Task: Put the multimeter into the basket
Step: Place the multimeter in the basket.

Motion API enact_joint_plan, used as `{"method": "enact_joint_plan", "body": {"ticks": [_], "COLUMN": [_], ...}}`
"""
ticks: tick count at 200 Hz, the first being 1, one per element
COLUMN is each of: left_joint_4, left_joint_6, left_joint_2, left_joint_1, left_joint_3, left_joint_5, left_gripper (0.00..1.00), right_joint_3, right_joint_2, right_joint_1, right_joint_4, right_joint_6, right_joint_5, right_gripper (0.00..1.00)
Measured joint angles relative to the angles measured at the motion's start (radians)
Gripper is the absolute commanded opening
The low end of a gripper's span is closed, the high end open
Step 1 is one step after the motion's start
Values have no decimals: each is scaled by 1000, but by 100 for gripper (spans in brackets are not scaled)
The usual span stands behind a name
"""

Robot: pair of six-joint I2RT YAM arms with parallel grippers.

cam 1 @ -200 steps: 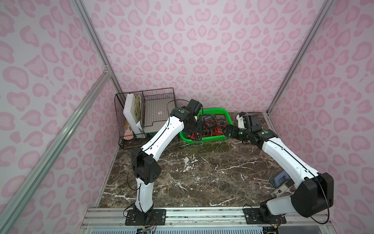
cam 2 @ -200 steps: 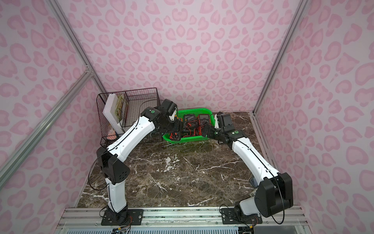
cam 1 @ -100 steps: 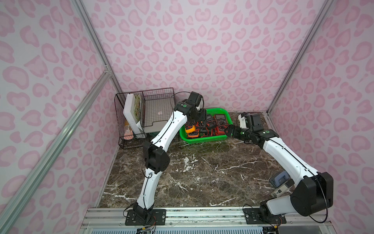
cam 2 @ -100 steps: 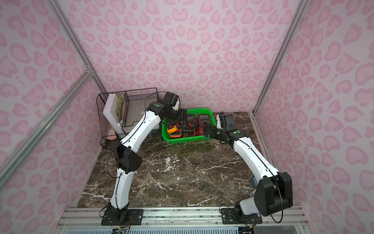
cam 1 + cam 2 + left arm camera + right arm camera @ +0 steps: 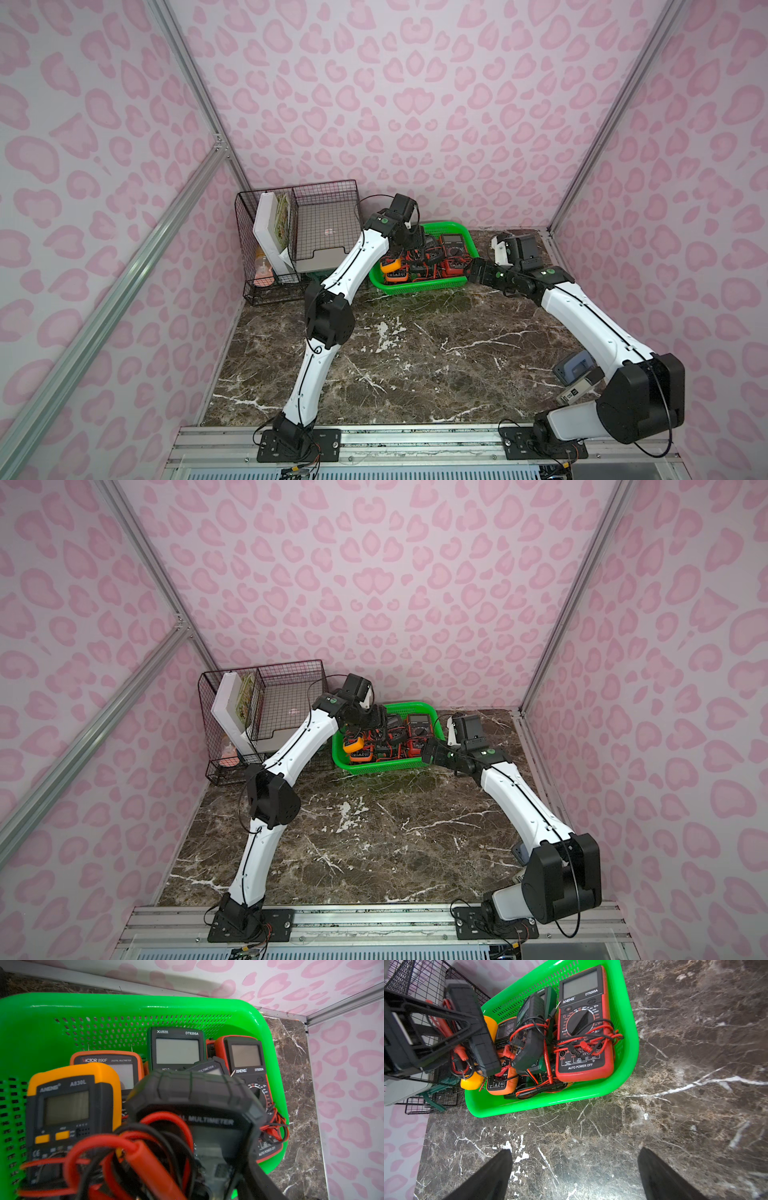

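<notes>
Marble tabletop (image 5: 415,365), wire rack (image 5: 245,249) beside basket (image 5: 419,286)

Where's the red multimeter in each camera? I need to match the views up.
Both top views: red multimeter lies in the green basket, at the end nearest the right arm.
Left wrist: at the basket's end beside bare tabletop, partly behind the black multimeter.
Right wrist: face up, leads wound round it.
Shared landmark: the green basket's rim.
</notes>
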Motion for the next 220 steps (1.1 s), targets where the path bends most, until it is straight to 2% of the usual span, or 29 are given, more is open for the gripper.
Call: {"method": "enact_joint_plan", "body": {"ticks": [25,38,55,89,158,220], "left_joint_4": [-6,-6,-8,-11,-5,-2], "left_joint_6": [0,1,6,8,8,38], "left_joint_2": [7,12,18,19,6,-106], "left_joint_1": [6,10,14,16,15,2], "left_joint_3": [4,5,5,7,35,36], "left_joint_5": [-1,-1,0,7,40,60], "left_gripper": [31,44,69,98,99,99], "right_joint_3": [-3,-6,-9,-12,-12,5], "right_joint_2": [-5,-7,-9,-10,-25,-35], "right_joint_1": [-3,-3,-4,-4,-4,-8], "right_joint_4": [-11,-13,-12,-13,-12,-11], "right_joint_6": [0,0,0,3,8,10], "right_joint_5": [-3,-3,-6,-6,-6,-5], "right_gripper": [99,99,99,99,99,99]}}
